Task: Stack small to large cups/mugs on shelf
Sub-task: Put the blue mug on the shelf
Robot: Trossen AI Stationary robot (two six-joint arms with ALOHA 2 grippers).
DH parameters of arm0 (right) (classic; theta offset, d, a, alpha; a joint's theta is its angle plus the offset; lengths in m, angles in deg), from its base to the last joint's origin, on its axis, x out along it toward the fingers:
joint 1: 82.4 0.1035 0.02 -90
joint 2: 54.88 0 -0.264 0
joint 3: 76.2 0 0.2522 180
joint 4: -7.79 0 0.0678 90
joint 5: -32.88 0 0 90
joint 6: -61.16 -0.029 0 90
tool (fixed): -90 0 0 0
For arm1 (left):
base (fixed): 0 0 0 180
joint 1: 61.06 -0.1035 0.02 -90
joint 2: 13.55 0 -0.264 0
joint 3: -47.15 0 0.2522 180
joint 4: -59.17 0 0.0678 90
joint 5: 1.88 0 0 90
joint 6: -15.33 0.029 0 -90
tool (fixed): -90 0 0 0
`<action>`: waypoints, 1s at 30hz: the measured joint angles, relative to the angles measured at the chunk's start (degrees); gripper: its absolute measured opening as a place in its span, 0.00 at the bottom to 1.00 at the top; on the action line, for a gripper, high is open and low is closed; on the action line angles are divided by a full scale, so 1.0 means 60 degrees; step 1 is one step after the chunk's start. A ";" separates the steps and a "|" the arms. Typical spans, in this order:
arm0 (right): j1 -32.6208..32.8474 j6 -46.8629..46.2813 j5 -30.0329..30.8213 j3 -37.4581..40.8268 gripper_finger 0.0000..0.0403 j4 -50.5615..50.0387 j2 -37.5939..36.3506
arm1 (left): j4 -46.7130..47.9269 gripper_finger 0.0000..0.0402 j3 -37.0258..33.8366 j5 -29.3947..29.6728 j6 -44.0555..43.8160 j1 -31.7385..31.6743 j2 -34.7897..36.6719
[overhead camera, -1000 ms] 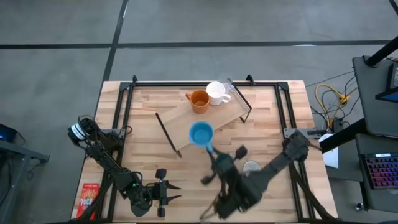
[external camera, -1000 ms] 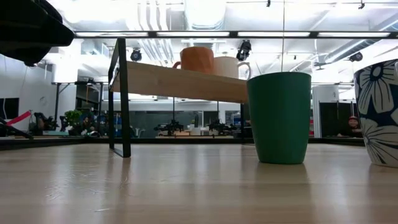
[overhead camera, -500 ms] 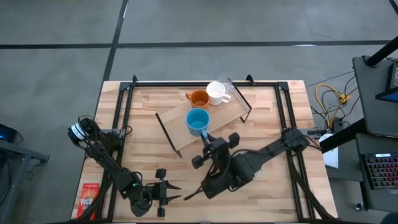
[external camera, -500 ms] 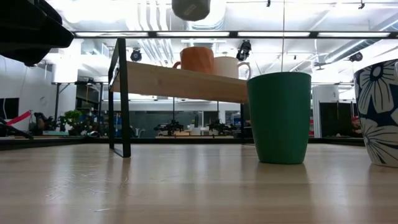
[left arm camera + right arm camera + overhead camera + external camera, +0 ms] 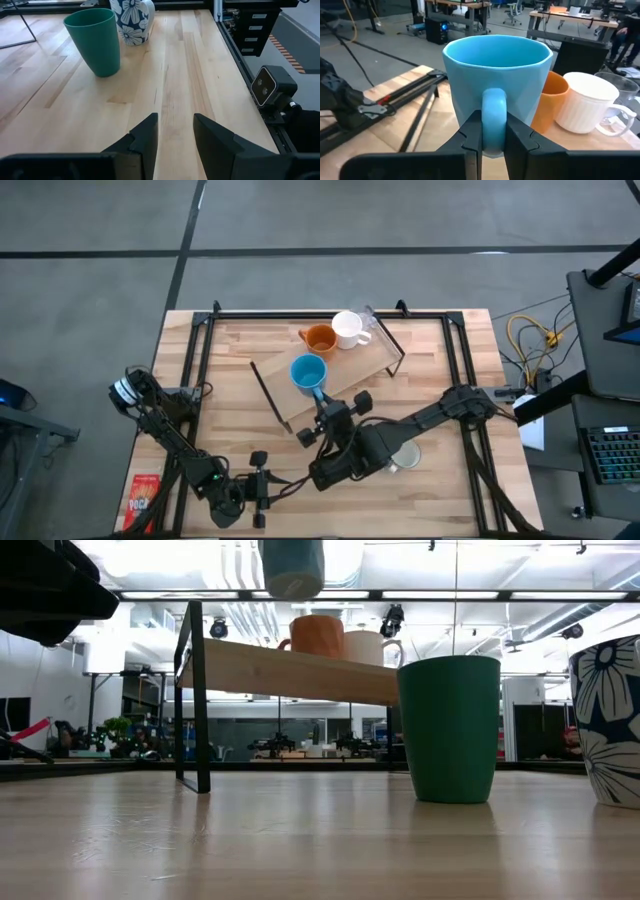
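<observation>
- Two mugs sit side by side on the shelf (image 5: 345,370): one orange mug (image 5: 320,339) and one white mug (image 5: 347,328), touching or nearly so.
- One blue mug (image 5: 308,371) is up in the air over the shelf, near the orange mug. It is upright.
- One right gripper (image 5: 322,397) pinches the blue mug by its handle, one finger on each side.
- One green cup (image 5: 94,41) stands on the table (image 5: 440,360), off the shelf.
- One flowered mug (image 5: 132,20) stands just to the right of the green cup, also on the table.
- One clear glass (image 5: 620,92) stands next to the white mug on the shelf.
- One left gripper (image 5: 262,490) waits low over the table's near edge, well apart from the shelf. Its two fingers (image 5: 145,137) stand a little apart and hold nothing.
</observation>
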 joint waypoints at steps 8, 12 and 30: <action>-0.0411 0.0029 -0.0180 0.0716 0.10 0.0940 0.0011 | -0.0005 0.28 -0.0031 -0.0003 -0.0007 0.0000 0.0000; -0.0719 0.0337 -0.0365 0.0903 0.10 0.1457 0.0011 | -0.0002 0.28 -0.0059 -0.0007 -0.0025 0.0000 0.0000; -0.1136 0.1257 -0.0570 0.1583 0.10 0.3020 0.0011 | -0.0005 0.28 -0.0069 -0.0009 -0.0025 0.0007 0.0000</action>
